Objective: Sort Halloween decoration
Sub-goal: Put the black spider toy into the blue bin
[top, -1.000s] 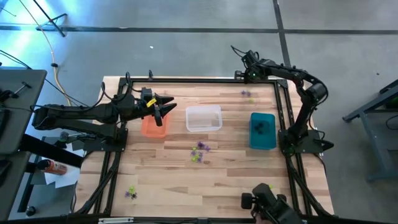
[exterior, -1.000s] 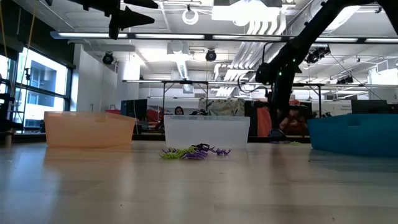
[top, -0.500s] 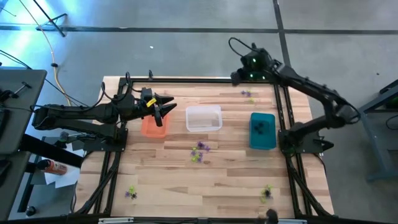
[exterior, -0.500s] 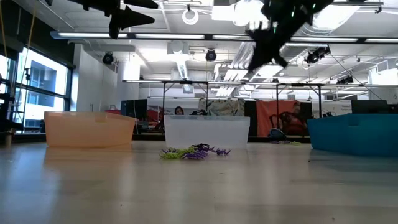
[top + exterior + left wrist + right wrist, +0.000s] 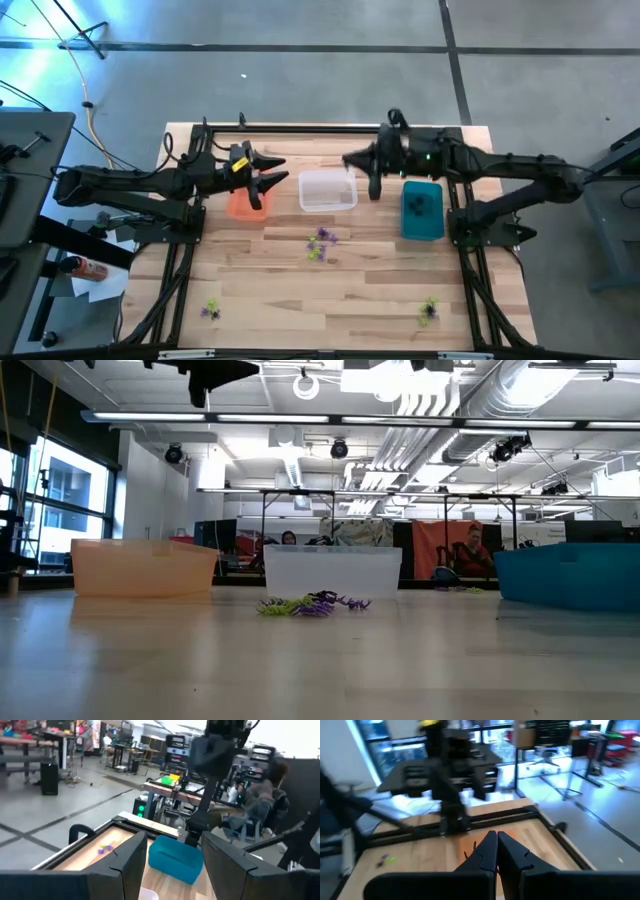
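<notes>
- The left gripper (image 5: 272, 172) hung above the orange bin (image 5: 243, 204) at the bench's (image 5: 270, 290) left rear, its jaws partly open with nothing between them.
- The right gripper (image 5: 349, 160) reached across over the rear edge of the clear bin (image 5: 327, 190), its jaws pressed together and holding a thin black trinket; the right wrist view showed the two fingers (image 5: 492, 851) meeting at the tips.
- The teal bin (image 5: 421, 210) stood to the right of the clear one, with a dark trinket lying in it.
- The Halloween decoration (image 5: 320, 244) lay in a small purple and yellow-green cluster on the bench in front of the clear bin, also seen from the low view (image 5: 312, 604).
- More trinkets sat near the front left corner (image 5: 210, 311) and the front right corner (image 5: 428, 309).
- A person (image 5: 471, 557) sat in the room behind the bench.
</notes>
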You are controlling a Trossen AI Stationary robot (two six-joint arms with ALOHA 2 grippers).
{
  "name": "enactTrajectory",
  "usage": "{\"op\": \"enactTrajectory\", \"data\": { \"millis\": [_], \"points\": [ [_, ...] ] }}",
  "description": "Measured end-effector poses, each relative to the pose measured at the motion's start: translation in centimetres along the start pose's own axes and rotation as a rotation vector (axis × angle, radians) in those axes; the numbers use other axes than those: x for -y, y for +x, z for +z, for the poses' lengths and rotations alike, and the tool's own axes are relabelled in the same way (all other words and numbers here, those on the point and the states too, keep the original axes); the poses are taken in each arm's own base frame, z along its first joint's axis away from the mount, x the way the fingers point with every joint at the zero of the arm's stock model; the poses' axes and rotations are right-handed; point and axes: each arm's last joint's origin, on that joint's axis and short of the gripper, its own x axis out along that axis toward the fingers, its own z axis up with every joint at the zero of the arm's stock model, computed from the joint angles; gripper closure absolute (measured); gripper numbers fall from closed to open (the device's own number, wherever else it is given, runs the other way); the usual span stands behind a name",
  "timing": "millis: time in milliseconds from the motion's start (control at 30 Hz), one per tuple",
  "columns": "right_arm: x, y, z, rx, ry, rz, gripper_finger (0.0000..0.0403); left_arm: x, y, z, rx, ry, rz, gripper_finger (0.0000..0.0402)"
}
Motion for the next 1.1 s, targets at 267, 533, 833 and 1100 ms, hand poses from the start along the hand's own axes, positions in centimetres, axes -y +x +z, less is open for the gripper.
{"op": "enactTrajectory", "data": {
  "millis": [267,533,833,1100],
  "points": [
    [-2.0,1.6,-1.1,-0.033,-0.034,0.053,0.0403,0.4,0.2,-0.2,0.001,0.058,-0.02,0.0225],
    [-1.2,1.4,-1.7,-0.111,-0.018,0.029,0.0403,0.4,0.2,-0.2,0.004,0.068,-0.02,0.0225],
    [0.2,-5.2,-4.2,-0.54,0.144,-0.121,0.0403,0.3,0.2,-0.2,0.004,0.069,0.013,0.0225],
    [0.6,-9.0,-9.4,-0.797,0.333,-0.287,0.0403,0.2,0.2,-0.2,0.007,0.068,0.047,0.0225]
  ]
}}
